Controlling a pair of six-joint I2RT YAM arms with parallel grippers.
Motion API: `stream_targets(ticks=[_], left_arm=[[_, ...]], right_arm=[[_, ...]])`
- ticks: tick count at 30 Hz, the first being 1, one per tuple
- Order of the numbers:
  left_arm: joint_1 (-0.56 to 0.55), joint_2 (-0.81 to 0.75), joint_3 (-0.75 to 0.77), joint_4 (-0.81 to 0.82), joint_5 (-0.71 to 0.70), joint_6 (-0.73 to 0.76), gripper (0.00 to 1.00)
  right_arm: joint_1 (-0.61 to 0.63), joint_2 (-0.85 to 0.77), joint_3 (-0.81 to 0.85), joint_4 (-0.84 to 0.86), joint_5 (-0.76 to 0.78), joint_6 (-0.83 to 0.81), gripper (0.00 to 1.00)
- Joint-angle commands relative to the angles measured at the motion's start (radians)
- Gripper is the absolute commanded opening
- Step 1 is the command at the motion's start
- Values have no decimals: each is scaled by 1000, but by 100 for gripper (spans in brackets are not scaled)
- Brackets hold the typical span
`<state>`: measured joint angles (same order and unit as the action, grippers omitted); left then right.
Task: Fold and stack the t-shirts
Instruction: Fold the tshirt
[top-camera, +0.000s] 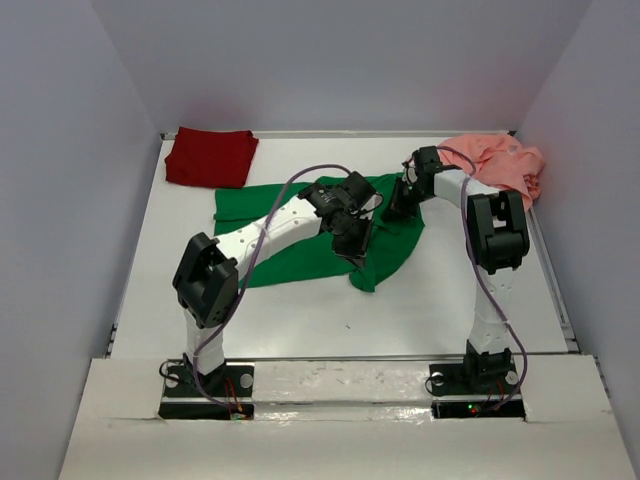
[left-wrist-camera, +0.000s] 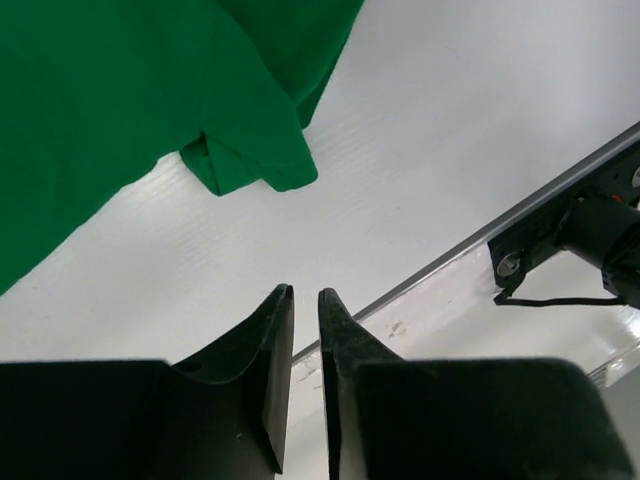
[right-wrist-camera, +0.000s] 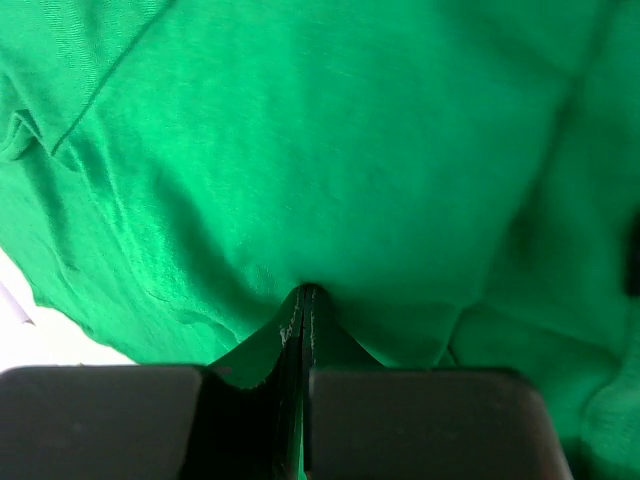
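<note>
The bright green t-shirt (top-camera: 250, 200) lies spread and rumpled across the middle of the table. My right gripper (top-camera: 398, 205) is at its far right part, shut on a pinch of the green t-shirt (right-wrist-camera: 350, 130) that rises into its fingertips (right-wrist-camera: 305, 290). My left gripper (top-camera: 358, 245) hovers over the shirt's near right corner. Its jaws stand a narrow gap apart with nothing between them (left-wrist-camera: 303, 292), and a sleeve of the green t-shirt (left-wrist-camera: 250, 160) lies beyond them. The dark red t-shirt (top-camera: 210, 157) sits folded at the back left. The salmon pink t-shirt (top-camera: 500, 160) is bunched at the back right.
White walls close in the table on the left, back and right. A metal rail (left-wrist-camera: 450, 255) runs along the near edge, with the right arm's base (left-wrist-camera: 590, 240) in front of it. Bare white table (top-camera: 330, 310) lies in front of the green shirt.
</note>
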<state>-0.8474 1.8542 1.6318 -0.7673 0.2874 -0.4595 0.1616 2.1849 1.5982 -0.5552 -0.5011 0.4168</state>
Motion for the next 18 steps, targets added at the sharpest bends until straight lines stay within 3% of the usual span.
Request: stream_targets(ticks=[1, 9, 13, 18], left_arm=[[-45, 23, 51, -73, 6, 45, 30], [-142, 111, 118, -112, -7, 123, 34], [-193, 174, 171, -168, -91, 176, 45], [-200, 168, 125, -133, -206, 186, 60]], right_arm=[[32, 19, 31, 55, 16, -3, 0], [32, 39, 46, 66, 22, -10, 0], [32, 47, 58, 66, 15, -7, 0], [32, 41, 57, 64, 19, -9, 0]])
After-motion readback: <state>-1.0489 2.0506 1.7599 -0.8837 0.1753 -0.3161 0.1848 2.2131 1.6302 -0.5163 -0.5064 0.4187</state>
